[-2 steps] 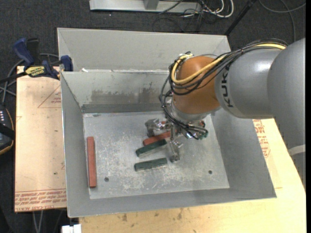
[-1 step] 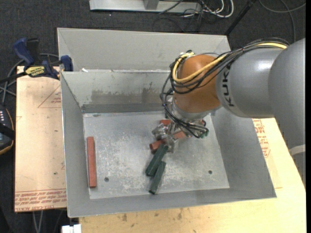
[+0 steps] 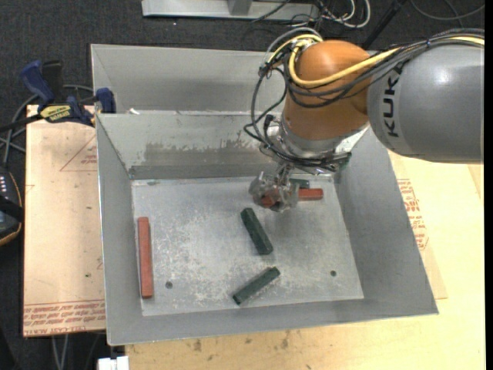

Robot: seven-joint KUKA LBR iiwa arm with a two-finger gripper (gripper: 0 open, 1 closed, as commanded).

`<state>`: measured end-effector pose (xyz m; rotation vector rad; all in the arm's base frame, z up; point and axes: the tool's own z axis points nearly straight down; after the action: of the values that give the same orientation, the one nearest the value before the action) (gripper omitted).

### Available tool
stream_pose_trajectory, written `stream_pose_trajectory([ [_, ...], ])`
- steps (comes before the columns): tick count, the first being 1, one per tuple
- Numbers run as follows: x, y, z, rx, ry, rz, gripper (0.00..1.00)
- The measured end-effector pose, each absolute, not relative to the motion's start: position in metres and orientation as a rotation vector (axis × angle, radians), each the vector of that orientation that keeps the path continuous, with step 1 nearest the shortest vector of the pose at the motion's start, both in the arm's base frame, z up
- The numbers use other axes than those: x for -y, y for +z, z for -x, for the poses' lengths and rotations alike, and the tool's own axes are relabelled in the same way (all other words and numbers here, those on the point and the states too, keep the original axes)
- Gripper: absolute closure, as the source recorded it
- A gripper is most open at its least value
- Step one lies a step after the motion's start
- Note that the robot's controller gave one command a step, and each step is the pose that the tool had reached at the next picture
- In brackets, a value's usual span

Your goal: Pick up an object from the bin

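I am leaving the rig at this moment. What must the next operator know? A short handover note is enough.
Gripper: low in the bin, at the back right of the floor. Whether it holds anything cannot be told.
Things: a red bar lies under the gripper's fingers, its right end sticking out. One dark green bar lies just in front of it, and a second dark green bar near the front edge. A long red bar lies along the left side.
Done: nothing is visibly lifted.
Left: grasp one thing and lift it out.
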<state>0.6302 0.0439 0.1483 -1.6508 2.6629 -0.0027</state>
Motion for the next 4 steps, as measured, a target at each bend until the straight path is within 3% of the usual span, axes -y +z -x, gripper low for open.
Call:
stream_pose_trajectory([
  [1, -0.044, 0.146, -0.629, -2.667, 0.002, 1.652, 0.0],
  [2, -0.028, 0.08, -0.647, -2.95, 0.004, 1.085, 0.0],
  [3, -0.052, 0.069, -0.619, -2.925, 0.005, 1.148, 0.0],
  [4, -0.051, 0.071, -0.621, -2.922, 0.002, 1.142, 1.0],
])
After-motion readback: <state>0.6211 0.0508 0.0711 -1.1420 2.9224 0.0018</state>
